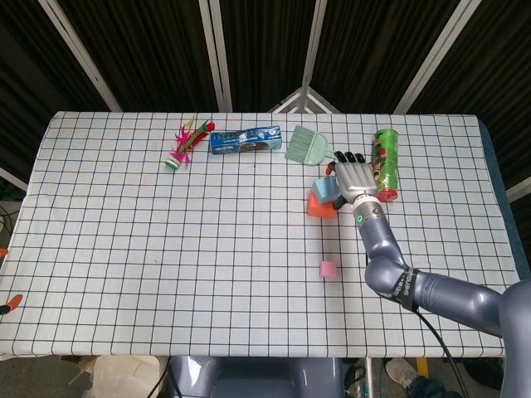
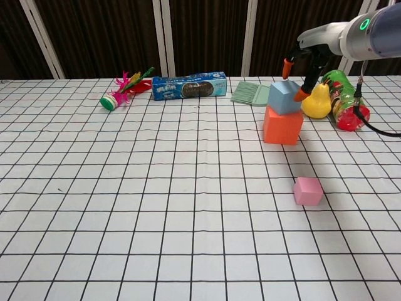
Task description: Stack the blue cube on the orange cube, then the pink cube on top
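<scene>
Blue cube (image 2: pixel 284 97) sitting on top of the orange cube (image 2: pixel 282 126), tilted a bit, not flush with the faces below. Right next to the right hand (image 1: pixel 355 177), on its left side in the head view, tucked against the fingers. In the chest view, orange-tipped fingertips (image 2: pixel 302 96) down at the cube's right edge, another orange tip up above it. Touching or just beside? Can't really tell, and can't tell whether the fingers are clamped on the cube or just parted around it. Not calling that one.

Orange cube directly under the hand's left edge, flat on the checked tablecloth (image 2: pixel 156 207).

Pink cube (image 2: pixel 308 190) well apart from the hand, down toward the near edge of the table, sitting alone on the cloth, just left of the forearm line in the head view.

Beyond the hand, on its far side: yellow pear (image 2: pixel 317 101) just beside the fingers, then a green and red can (image 1: pixel 386 162) lying on its side right of the hand. Green dustpan brush (image 1: pixel 305 145) just past the hand to the upper left. Further left along the back: blue cookie pack (image 1: pixel 246 140), then a pink feathered shuttlecock (image 1: pixel 182 148).

Left hand just fingertips at the far left edge of the head view, not in the chest view.
</scene>
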Action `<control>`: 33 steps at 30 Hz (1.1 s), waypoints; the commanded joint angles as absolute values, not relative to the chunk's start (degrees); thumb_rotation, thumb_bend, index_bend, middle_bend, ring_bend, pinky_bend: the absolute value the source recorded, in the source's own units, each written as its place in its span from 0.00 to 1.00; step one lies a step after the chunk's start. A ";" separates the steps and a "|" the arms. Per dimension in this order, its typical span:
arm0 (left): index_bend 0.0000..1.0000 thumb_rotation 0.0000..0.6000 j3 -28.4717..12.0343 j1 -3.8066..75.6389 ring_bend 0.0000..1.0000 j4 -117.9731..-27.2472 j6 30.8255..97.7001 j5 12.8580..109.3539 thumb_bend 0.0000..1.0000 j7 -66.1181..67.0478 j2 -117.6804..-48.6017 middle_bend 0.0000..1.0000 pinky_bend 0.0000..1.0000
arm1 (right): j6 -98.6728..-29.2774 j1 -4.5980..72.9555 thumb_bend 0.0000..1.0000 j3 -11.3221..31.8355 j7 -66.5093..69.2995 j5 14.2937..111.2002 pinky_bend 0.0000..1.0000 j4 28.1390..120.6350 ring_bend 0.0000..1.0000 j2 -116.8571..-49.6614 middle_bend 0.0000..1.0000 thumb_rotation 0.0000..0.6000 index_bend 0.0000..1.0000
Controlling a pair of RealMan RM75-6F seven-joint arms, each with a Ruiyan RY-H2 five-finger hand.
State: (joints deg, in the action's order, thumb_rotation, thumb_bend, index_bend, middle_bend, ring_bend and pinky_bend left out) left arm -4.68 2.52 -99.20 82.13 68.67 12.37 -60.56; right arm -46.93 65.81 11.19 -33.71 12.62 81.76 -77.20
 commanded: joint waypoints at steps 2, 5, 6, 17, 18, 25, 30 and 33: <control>0.22 1.00 -4.72 2.49 0.00 -99.20 82.23 68.69 0.21 12.28 -60.53 0.01 0.02 | -46.91 65.98 0.25 10.94 -34.17 12.11 0.00 82.13 0.02 -76.95 0.09 1.00 0.31; 0.22 1.00 -4.69 2.43 0.00 -99.27 82.30 68.74 0.21 12.22 -60.49 0.01 0.02 | -46.98 66.04 0.25 10.96 -34.18 12.02 0.00 82.25 0.02 -76.91 0.09 1.00 0.31; 0.22 1.00 -4.67 2.42 0.00 -99.29 82.32 68.78 0.21 12.23 -60.49 0.01 0.02 | -46.99 66.05 0.25 11.03 -34.08 12.07 0.00 82.26 0.02 -76.94 0.09 1.00 0.30; 0.22 1.00 -4.59 2.17 0.00 -99.45 82.86 69.15 0.21 12.14 -60.42 0.01 0.02 | -46.81 66.40 0.25 11.54 -33.44 12.99 0.00 80.34 0.02 -78.49 0.09 1.00 0.30; 0.22 1.00 -4.61 2.16 0.00 -99.43 82.89 69.14 0.21 12.15 -60.43 0.01 0.02 | -46.44 66.45 0.25 11.59 -33.27 12.87 0.00 79.70 0.02 -79.04 0.09 1.00 0.31; 0.22 1.00 -4.74 2.26 0.00 -99.36 82.80 68.80 0.21 12.54 -60.59 0.01 0.02 | -44.79 66.76 0.25 11.49 -32.87 12.71 0.00 76.23 0.02 -81.32 0.09 1.00 0.39; 0.22 1.00 -4.78 2.31 0.00 -99.37 82.70 68.70 0.21 12.59 -60.61 0.01 0.02 | -44.71 66.49 0.25 11.59 -32.31 13.14 0.00 74.89 0.02 -82.19 0.09 1.00 0.47; 0.22 1.00 -4.81 2.39 0.00 -99.30 82.54 68.60 0.21 12.61 -60.65 0.01 0.02 | -44.96 66.29 0.30 11.74 -32.09 13.49 0.00 75.16 0.02 -81.92 0.09 1.00 0.49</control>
State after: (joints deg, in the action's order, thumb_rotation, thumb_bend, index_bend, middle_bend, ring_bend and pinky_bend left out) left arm -4.81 2.39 -99.30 82.53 68.60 12.61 -60.64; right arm -44.92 66.33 11.71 -32.13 13.44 75.12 -81.97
